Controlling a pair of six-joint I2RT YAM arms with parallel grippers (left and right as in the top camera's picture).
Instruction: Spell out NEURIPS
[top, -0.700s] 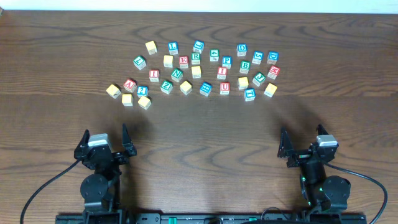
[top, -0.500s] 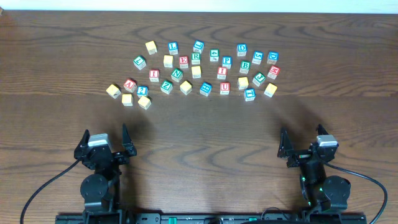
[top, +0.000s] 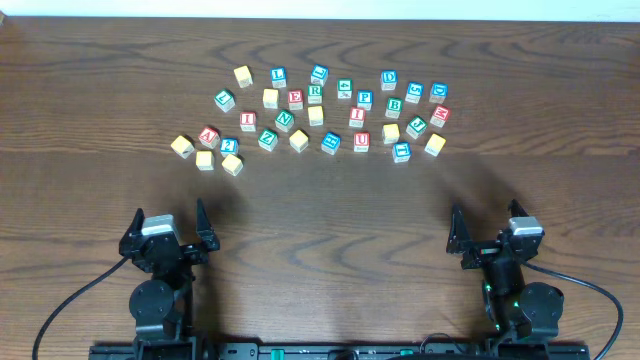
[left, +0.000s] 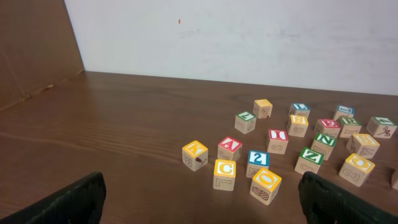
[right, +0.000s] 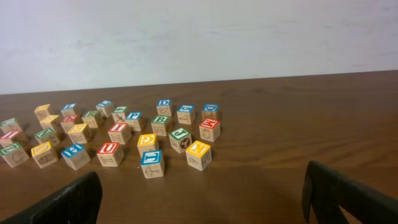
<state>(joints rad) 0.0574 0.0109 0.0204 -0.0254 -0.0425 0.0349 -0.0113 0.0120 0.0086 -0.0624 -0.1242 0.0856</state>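
left gripper (top: 168, 222) jaws spread, holding nothing | right gripper (top: 487, 230) likewise | alphabet cubes (top: 315, 116) clustered toward far table (top: 100, 40) edge, bare wood between

Alphabet cubes (top: 316, 115) — thirty-one, robot arms (top: 154, 296) — two

Cubes (top: 315, 115) lie on the table (top: 320, 220), well ahead of both claws. U (top: 361, 141) sits nearer the right claw (top: 488, 228), with I (top: 357, 117) and P (top: 365, 99) behind it. N (top: 284, 120) sits nearer the left claw (top: 168, 224), E (top: 295, 99) behind it, R (top: 315, 92) just right of E.
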